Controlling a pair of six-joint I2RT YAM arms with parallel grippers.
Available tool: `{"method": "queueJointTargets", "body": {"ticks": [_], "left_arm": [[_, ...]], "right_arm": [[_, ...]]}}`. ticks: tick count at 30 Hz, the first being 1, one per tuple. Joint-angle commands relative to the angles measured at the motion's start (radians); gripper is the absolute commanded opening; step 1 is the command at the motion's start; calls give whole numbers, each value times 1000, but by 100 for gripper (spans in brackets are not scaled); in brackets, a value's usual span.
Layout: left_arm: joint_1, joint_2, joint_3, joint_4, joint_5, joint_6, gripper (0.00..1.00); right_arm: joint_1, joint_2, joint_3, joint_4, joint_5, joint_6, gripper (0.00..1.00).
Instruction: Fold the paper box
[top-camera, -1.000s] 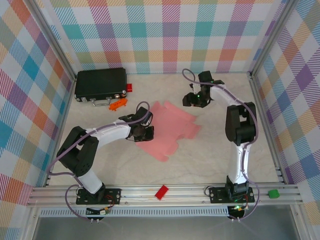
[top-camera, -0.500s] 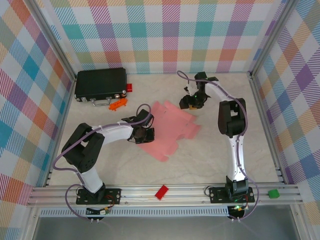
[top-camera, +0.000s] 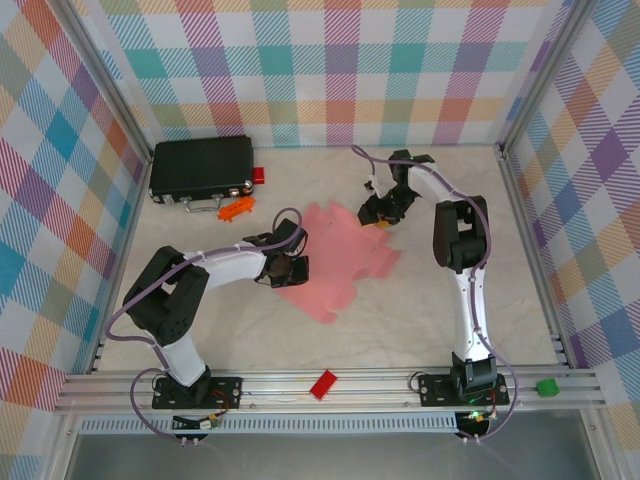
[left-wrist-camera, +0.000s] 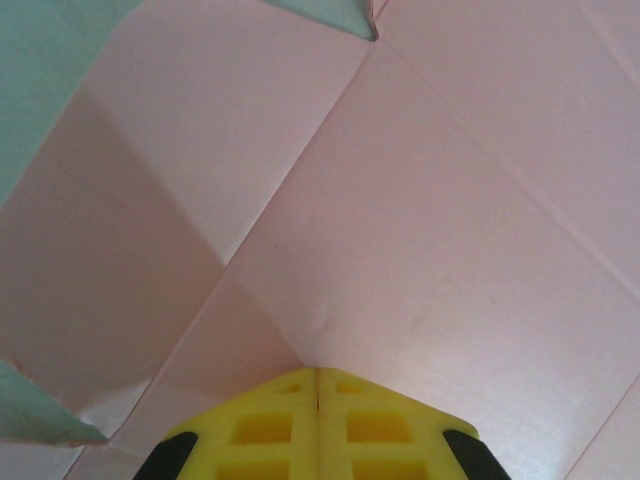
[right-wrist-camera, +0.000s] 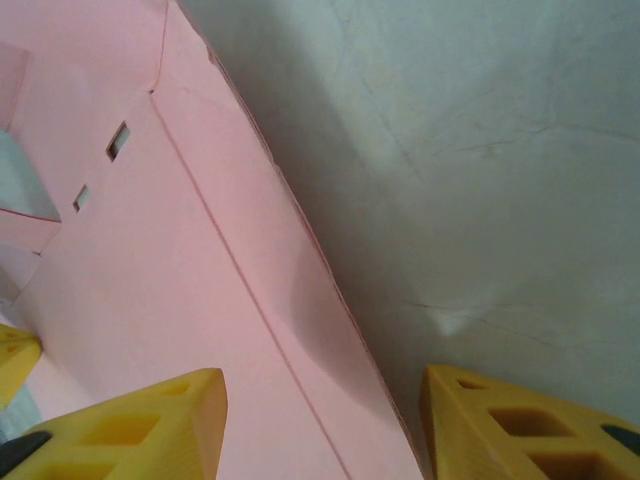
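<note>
The paper box (top-camera: 345, 258) is a flat, pale-pink die-cut sheet with tabs and creases. It lies unfolded on the pale tabletop (top-camera: 400, 320), roughly in the middle between the two arms.

The left fingers (top-camera: 290, 268) rest on the sheet's left edge. In the left wrist view the two yellow fingers (left-wrist-camera: 290, 432) are pressed flat against each other with no gap. Their tips sit on a plain part of the pink card (left-wrist-camera: 450, 250), away from where the crease lines meet. No card can be seen between them.

The right fingers (top-camera: 383, 212) are at the sheet's far right corner. In the right wrist view they stand clearly apart, one yellow finger (right-wrist-camera: 140, 425) over the pink card (right-wrist-camera: 150, 280) and the other over bare tabletop (right-wrist-camera: 480, 150). The sheet's edge runs through the gap between them, and nothing is gripped. Two small slots (right-wrist-camera: 118, 140) are cut in the card near that edge.

At the far left of the tabletop lies a black case (top-camera: 200, 170), with a small red block (top-camera: 258, 176) touching its right end. An orange object (top-camera: 237, 208) lies just in front of it.
</note>
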Motion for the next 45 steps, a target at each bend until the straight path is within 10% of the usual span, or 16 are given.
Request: {"method": "queueJointTargets", "body": {"ticks": [1,22,45], "left_arm": [[3,31,-35,-25,-22,-15,0],[3,34,-35,-22,-14,-14,0],[2,66,-22,11,9,-27,0]], "right_arm": [[11,6,25,-45,-63,-50,53],[33,-67,9,32,10,-120,24],[111,-348,-306,387,165,-274,16]]}}
